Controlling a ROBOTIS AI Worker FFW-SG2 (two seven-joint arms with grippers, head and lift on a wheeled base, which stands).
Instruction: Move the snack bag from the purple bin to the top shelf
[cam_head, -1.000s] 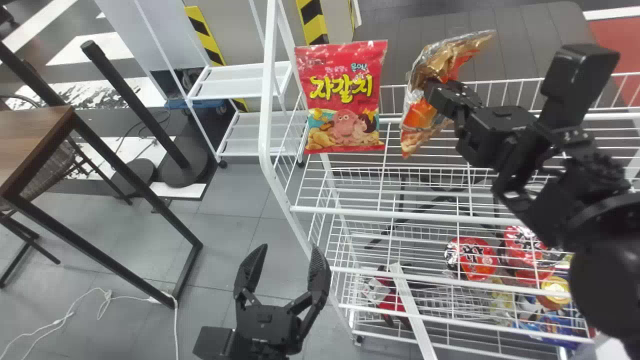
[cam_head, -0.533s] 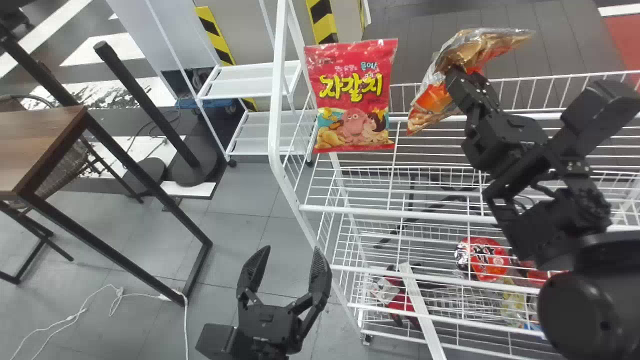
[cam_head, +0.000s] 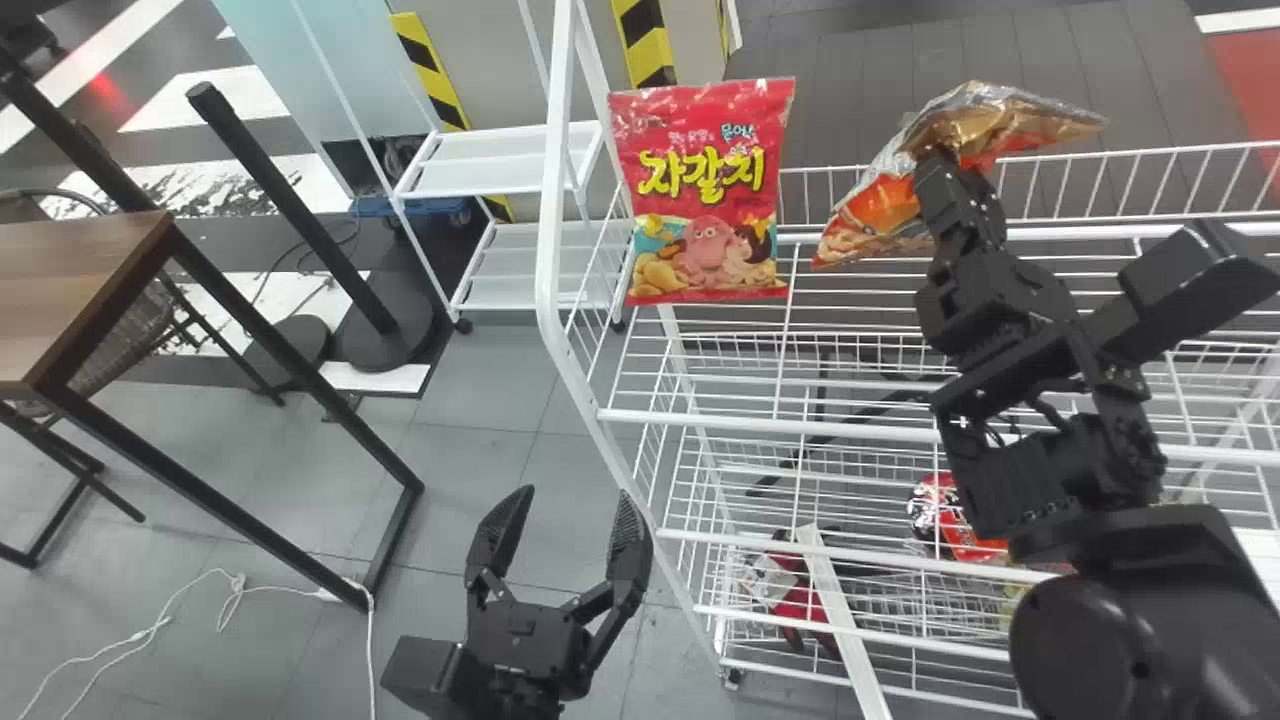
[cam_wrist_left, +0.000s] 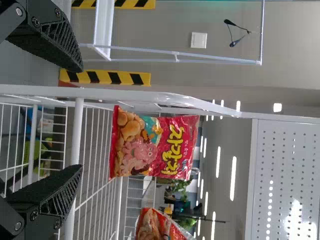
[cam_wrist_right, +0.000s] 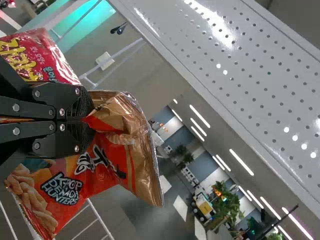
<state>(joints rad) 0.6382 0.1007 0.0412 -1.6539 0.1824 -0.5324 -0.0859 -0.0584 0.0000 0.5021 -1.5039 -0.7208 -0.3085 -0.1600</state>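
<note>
Pinches one snack bag in the right gripper's two fingers, near the wire shelf's far rail and one upright red packet; spreads the left gripper's two fingers wide.

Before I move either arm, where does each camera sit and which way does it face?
Head view: on the head, forward and down over the white wire shelf; left gripper and right gripper show.
Left wrist view: on the left wrist, out between its open fingers toward the pink-red snack bag.
Right wrist view: on the right wrist, past the orange snack bag clamped in its gripper, toward a perforated panel.
Head and right wrist views share both bags.
</note>
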